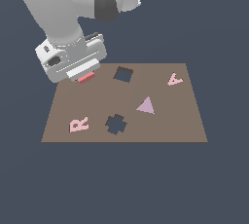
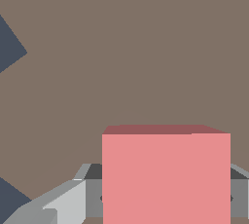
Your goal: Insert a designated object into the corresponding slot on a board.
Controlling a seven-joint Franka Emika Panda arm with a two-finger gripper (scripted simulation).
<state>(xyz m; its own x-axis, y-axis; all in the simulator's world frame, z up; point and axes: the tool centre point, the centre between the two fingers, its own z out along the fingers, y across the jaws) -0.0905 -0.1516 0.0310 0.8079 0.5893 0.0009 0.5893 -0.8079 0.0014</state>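
Block in hand, not yet in its hole

The gripper (image 1: 85, 77) is clamped on the red block (image 2: 166, 177), held over the board (image 1: 180, 121) near its far corner on the exterior view's left. The square hole (image 1: 123, 74) lies just beside, toward the right, unfilled. Left to do: shift across, line up, lower, release.

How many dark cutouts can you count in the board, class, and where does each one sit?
2. The square slot is near the board's far edge, to the exterior view's right of the claw. The cross cutout is near the front edge. The arm may hide more.
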